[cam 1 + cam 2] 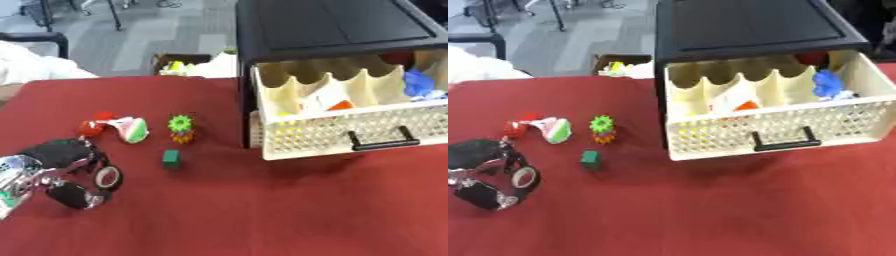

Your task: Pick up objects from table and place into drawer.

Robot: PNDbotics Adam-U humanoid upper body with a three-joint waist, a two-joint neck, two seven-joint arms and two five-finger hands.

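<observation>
Left eye view: left hand (pixel 66 172), black with silver joints, low on red cloth table (pixel 262 215), fingers curled and empty. Loose items just beyond it: small green block (pixel 171 159), spiky green-and-orange toy (pixel 181 128), red-and-white-green piece (pixel 118 127). Cream perforated plastic drawer (pixel 350 131) stands open, partly filled. Advice: pinch the block's flat sides.

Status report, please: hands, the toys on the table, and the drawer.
Left hand low left, empty; right hand out of view. Green block, spiky toy on red table. Drawer open, path clear.
</observation>
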